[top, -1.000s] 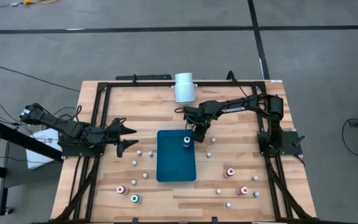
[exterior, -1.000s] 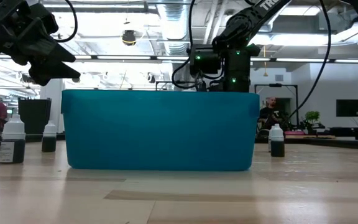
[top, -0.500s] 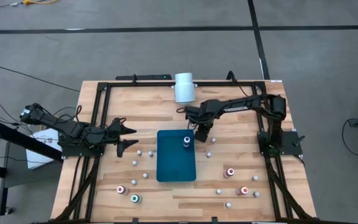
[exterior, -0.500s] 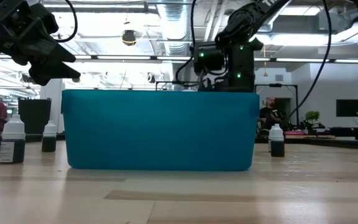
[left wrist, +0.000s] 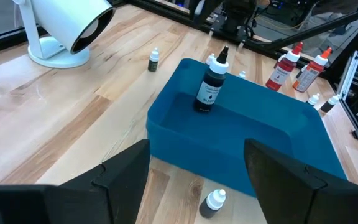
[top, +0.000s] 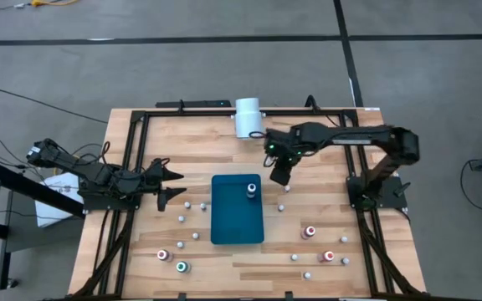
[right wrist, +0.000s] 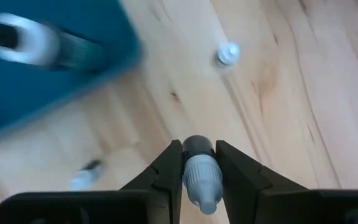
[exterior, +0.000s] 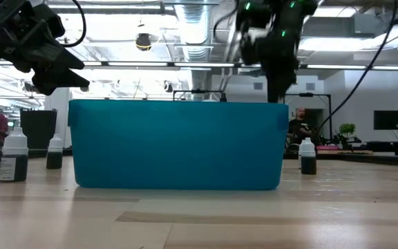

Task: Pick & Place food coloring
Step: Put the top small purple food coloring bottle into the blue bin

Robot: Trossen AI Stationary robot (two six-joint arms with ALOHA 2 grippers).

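Observation:
Small food coloring bottles stand scattered on the wooden table around a teal tray (top: 234, 219). Some have red tops (top: 310, 232), one has a green top (top: 182, 267), and others show as white dots (top: 188, 204). One dark bottle (top: 252, 191) stands upright inside the tray (left wrist: 241, 134). My right gripper (top: 279, 172) hangs in the air just off the tray's far right corner, shut on a white-capped bottle (right wrist: 197, 163). My left gripper (top: 174, 185) waits open at the table's left side, pointing at the tray. My right gripper pinches the bottle's top end, where the white cap meets the dark body (right wrist: 197, 157), between its two fingers (right wrist: 168, 173). The fingers point steeply down from above. The bottle hangs upright below them, lifted clear of the table.
A large white cylinder (top: 248, 117) on a round foot stands at the table's far edge, behind the tray. Loose bottles (right wrist: 227, 54) stand on the wood below the right gripper. A black frame (top: 132, 142) rims the table.
My right gripper has gone sharply up from beside the tray's far right corner and drifted a little toward the table's right edge, its fingers staying shut. In the low view its fingers have climbed from behind the tray to about its rim.

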